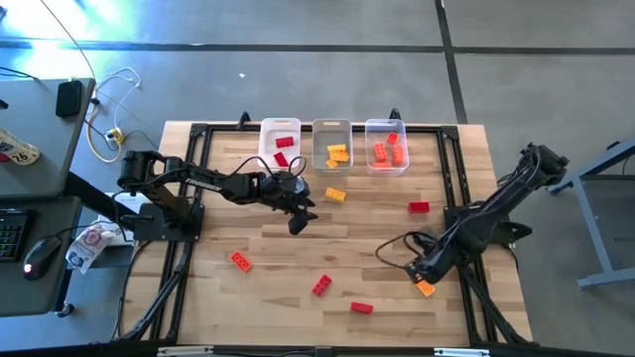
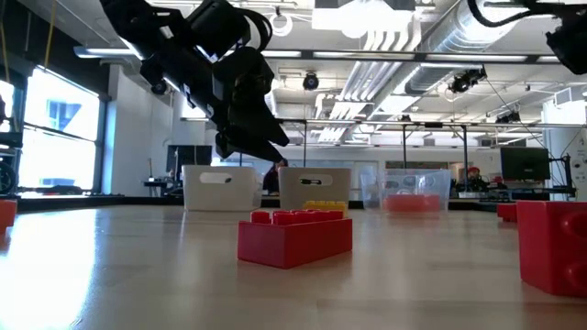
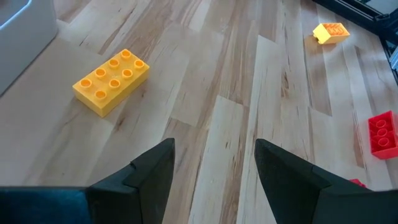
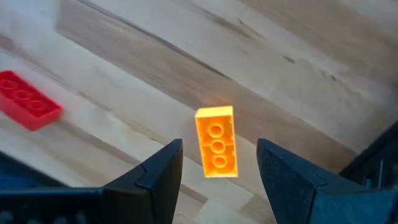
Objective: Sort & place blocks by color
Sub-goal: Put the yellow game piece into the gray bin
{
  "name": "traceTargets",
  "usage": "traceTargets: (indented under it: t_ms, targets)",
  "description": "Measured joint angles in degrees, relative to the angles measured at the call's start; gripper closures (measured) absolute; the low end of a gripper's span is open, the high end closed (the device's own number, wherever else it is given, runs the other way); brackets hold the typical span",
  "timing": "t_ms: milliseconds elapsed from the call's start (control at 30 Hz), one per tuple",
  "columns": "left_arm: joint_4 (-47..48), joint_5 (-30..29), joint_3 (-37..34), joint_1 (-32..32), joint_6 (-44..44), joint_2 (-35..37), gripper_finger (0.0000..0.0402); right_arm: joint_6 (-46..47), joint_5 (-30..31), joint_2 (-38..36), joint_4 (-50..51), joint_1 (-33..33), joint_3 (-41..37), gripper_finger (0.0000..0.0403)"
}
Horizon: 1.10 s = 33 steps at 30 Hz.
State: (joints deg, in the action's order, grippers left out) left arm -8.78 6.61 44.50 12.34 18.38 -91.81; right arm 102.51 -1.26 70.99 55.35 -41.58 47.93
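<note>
I see a big industrial room beyond the table [image 1: 327,248]: exposed ducts and lights overhead, windows at left, monitors far off. The table is pale wood planks, matte and level, framed by dark rails; blocks should sit still on it and not slide much.

Three bins [image 1: 331,145] stand in a row at the far edge. The left one holds red blocks, the middle one yellow-orange, the right one orange-red. Sorting is partly done, I judge.

Left arm reaches in from the left; left gripper [image 1: 298,222] hangs above the table centre, fingers spread, holding nothing. Right arm folds down at the right; right gripper [image 1: 425,279] hovers near the right near corner, fingers apart, above an orange block [image 4: 217,142] but not pinching it.

Loose blocks: a yellow block [image 3: 111,81] just beyond the left gripper, near the bins; a red block [image 1: 419,207] right of centre; an orange-red block [image 1: 241,261] at near left; two red blocks [image 1: 321,286] at near centre.

Handling, my estimate: hard moulded plastic, light, rigid, not fragile. Flat side walls are smooth, so a pinch could slip; studs on top offer nothing to hold. I would close across the two long sides, jaws squared to the block.
</note>
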Motion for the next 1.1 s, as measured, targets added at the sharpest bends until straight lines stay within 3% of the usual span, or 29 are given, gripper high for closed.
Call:
traceTargets:
  t_ms: [200,567,1100]
  targets:
    - [0.0,0.0,0.0,0.0,0.0,0.0,0.0190,4.2,-2.4,5.7,-1.7,-2.7,0.1,0.0210]
    - [0.0,-2.2,0.0,0.0,0.0,0.0,0.0190,3.5,-2.8,12.3,-7.3,-5.1,0.1,0.0210]
    - [0.0,-2.4,0.0,0.0,-0.2,0.0,0.0190,2.5,-3.2,14.6,-7.8,-5.1,0.1,0.0210]
